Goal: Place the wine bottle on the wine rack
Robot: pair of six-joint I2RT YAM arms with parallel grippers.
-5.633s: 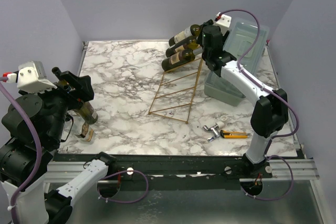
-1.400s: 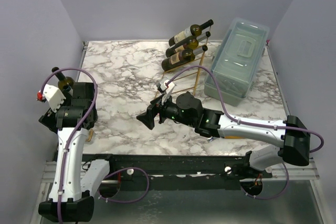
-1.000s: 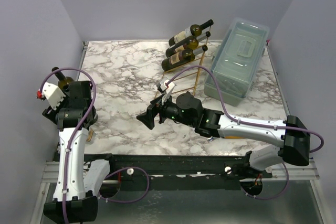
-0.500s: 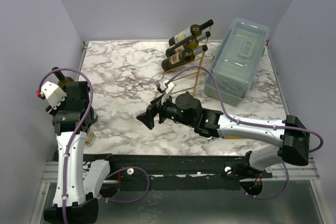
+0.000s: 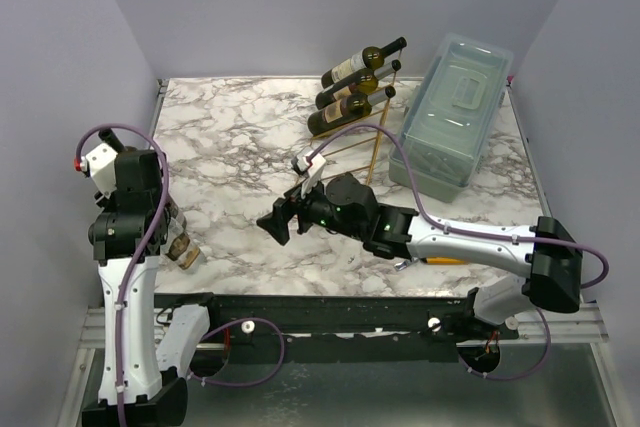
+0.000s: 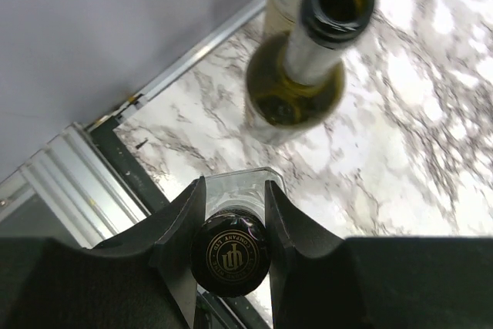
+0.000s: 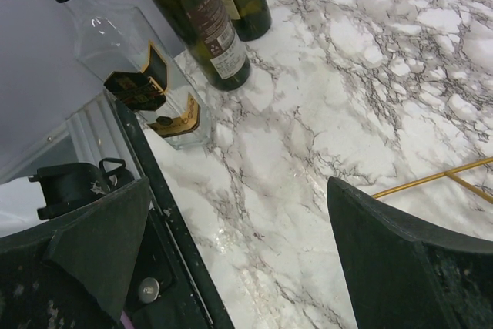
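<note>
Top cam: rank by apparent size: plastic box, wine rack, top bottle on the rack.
1. plastic box.
2. wine rack: similar in span, lower part hidden behind the right arm, so unsure.
3. top bottle: clearly smallest.

Table (image 5: pixel 250 127): white marble, grey veining. Wine rack (image 5: pixel 378 142): gold wire. Box (image 5: pixel 455 107): pale blue-grey. Clear bottle (image 6: pixel 231 250): black cap, gold emblem.

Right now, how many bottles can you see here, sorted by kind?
Dark green glass wine bottles lying on the gold wire rack: 3
Dark green glass bottles standing upright: 2
Clear square glass bottle with a black cap, held by the left gripper: 1
Total: 6
</note>
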